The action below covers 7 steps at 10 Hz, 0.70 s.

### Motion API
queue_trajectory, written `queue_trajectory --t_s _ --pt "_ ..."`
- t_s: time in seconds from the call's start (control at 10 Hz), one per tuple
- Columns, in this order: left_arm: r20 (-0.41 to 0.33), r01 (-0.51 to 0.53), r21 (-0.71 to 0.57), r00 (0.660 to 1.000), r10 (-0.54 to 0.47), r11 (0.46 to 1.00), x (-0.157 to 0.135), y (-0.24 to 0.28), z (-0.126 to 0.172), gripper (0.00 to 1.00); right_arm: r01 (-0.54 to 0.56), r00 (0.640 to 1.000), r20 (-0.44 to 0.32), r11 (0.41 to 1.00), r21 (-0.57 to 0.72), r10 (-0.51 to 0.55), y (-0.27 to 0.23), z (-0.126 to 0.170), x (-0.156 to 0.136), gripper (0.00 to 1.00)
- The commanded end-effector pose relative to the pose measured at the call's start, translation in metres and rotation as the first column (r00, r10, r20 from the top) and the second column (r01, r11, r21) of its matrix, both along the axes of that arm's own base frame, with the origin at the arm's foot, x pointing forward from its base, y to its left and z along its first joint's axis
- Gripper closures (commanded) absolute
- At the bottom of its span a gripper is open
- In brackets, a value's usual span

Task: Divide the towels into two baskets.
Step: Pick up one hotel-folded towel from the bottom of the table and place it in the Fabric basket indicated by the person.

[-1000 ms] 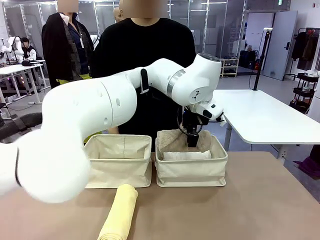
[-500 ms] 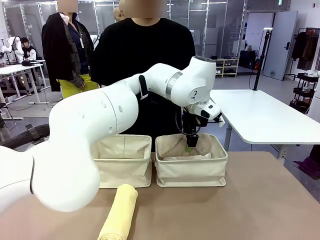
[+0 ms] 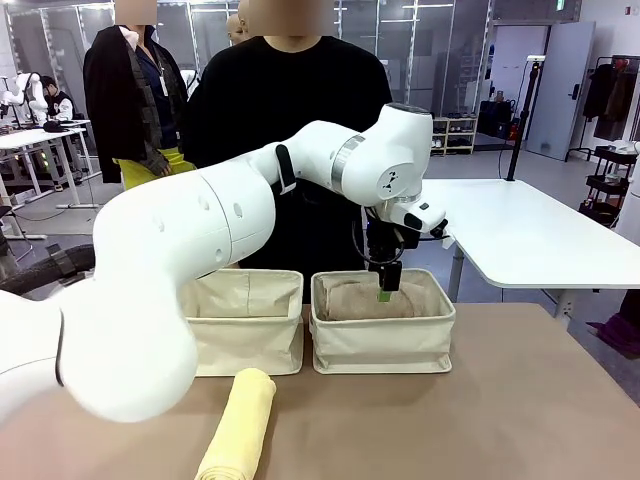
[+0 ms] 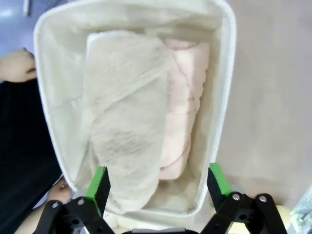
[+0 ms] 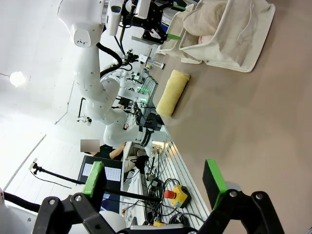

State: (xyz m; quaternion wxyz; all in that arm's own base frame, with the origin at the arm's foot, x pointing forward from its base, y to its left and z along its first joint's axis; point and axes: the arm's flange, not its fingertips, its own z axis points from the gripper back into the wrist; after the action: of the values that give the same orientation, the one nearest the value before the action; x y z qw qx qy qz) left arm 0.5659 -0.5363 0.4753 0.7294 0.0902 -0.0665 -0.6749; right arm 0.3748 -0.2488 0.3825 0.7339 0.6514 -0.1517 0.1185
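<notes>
My left gripper (image 3: 384,288) hangs open just above the right basket (image 3: 382,345), with nothing between its fingers. In that basket lies the shaggy tan towel (image 3: 366,299). The left wrist view looks straight down on the basket (image 4: 225,87): the tan towel (image 4: 124,126) lies lengthwise beside the pinkish cream towel (image 4: 184,107), and the open left gripper (image 4: 159,183) is over their near ends. The left basket (image 3: 240,330) stands beside it. A pale yellow towel (image 3: 240,425) lies rolled on the table in front. My right gripper (image 5: 153,178) is open and empty above the table, far from the baskets.
A person in black stands right behind the baskets, with a hand (image 4: 17,66) at the far wall of the right basket. My left arm spans the table from the left. A red stop button (image 5: 175,194) sits beyond the table edge.
My left gripper opened over the right basket. The tan towel it let go now lies flat there, beside the pinkish cream towel.
</notes>
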Motion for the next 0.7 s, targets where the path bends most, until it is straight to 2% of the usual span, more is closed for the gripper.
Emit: queue_trajectory --t_s 0.0,0.1,0.2,0.3,0.6 --pt "0.072 -0.001 0.066 0.997 -0.004 0.998 0.017 -0.027 0.021 0.0 0.005 1.0 0.007 1.0 0.001 -0.005 0.002 0.003 -0.002 0.0" --pt "0.171 -0.023 0.059 0.985 0.013 0.998 -0.002 -0.02 0.027 0.0 0.005 1.0 0.007 1.0 0.001 -0.005 0.002 0.003 -0.002 0.0" --pt "0.176 -0.003 0.034 0.984 -0.003 0.999 -0.024 -0.011 0.039 0.0 0.005 1.0 0.007 1.0 0.001 -0.005 0.002 0.003 -0.002 0.0" --pt "0.142 0.003 0.022 0.99 -0.006 1.0 -0.042 -0.002 0.047 0.0 0.005 1.0 0.007 1.0 0.001 -0.005 0.002 0.003 -0.002 0.0" --pt "0.151 -0.065 0.075 0.987 0.054 0.995 -0.08 0.037 0.066 0.0 0.005 1.0 0.007 1.0 0.001 -0.005 0.002 0.003 -0.002 0.0"
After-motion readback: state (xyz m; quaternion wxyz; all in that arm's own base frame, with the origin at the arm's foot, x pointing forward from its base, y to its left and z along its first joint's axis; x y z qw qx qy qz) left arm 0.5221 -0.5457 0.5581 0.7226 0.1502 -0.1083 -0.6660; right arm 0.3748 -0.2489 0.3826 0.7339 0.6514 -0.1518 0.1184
